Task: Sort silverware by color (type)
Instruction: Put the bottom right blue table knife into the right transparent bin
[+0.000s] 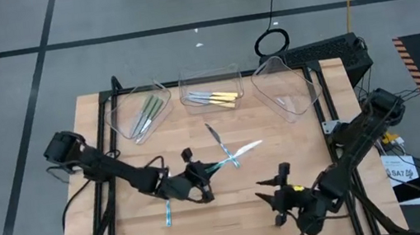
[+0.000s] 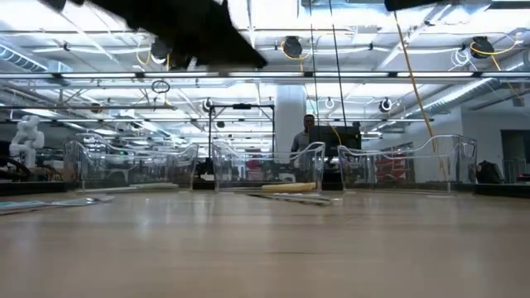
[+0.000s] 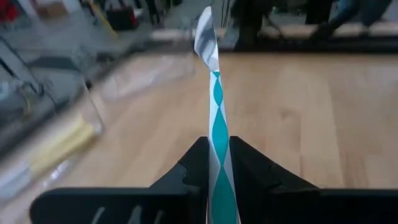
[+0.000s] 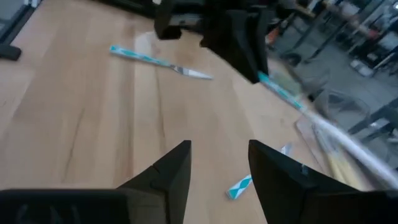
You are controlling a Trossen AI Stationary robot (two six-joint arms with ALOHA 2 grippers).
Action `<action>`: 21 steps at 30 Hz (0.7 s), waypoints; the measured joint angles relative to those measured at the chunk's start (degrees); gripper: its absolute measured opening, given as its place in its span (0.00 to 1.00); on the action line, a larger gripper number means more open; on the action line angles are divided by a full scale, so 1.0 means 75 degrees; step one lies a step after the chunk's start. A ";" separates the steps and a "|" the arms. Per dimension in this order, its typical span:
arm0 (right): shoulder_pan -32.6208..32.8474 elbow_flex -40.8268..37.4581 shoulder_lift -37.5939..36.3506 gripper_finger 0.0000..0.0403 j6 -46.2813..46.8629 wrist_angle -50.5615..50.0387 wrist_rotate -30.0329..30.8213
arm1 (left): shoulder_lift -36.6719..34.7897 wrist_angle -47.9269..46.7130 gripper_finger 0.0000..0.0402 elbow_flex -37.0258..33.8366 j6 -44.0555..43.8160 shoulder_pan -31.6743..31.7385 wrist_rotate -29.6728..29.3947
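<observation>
1. Left gripper [image 1: 204,171] sits over the middle of the table [image 1: 374,210], fingers [image 3: 193,163] clamped on the handle of a blue-patterned utensil [image 3: 217,124]. The metal end points forward, away from the wrist. Gripping the handle end looks like a way to leave the blade free to drop into a tray.
2. Right gripper [image 4: 219,163] waits raised above the table's front right, fingers apart and holding nothing.
3. Three clear trays stand in a row along the far edge. The left tray [image 1: 123,124] holds green-handled pieces [image 1: 148,112], the middle tray [image 1: 208,74] holds yellow-handled pieces [image 1: 220,98], and the right tray [image 1: 292,105] looks empty. Judgement: blue goes there.
4. Blue pieces not yet sorted: one beneath the left gripper's load and one [image 1: 168,214] nearer the front left.
5. Judgement: sorting is about half done; the held piece must cross to the right tray.
</observation>
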 joint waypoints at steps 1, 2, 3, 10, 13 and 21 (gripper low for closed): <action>0.0035 -0.0012 0.0004 0.38 -0.0014 0.0028 0.0115 | -0.0026 0.0033 0.12 0.0193 0.0180 0.0000 -0.0002; 0.0054 -0.0060 0.0006 0.38 -0.0064 0.0093 0.0128 | -0.0028 0.0135 0.12 0.0408 0.0357 0.0000 0.0001; 0.0047 -0.0120 0.0006 0.38 -0.0132 0.0174 0.0125 | -0.0028 0.0134 0.12 0.0586 0.0569 0.0000 0.0001; -0.0158 -0.0265 0.0009 0.38 -0.0214 0.0444 0.0133 | 0.0048 0.0001 0.12 0.2048 0.1914 -0.0020 0.0177; -0.0154 -0.0265 0.0009 0.38 -0.0500 0.0852 0.0322 | 0.0051 -0.0006 0.12 0.2440 0.2189 -0.0020 0.0367; 0.0043 -0.0262 -0.0026 0.38 -0.1901 0.2455 0.1866 | 0.0053 0.0095 0.12 0.2647 0.2356 -0.0022 0.0739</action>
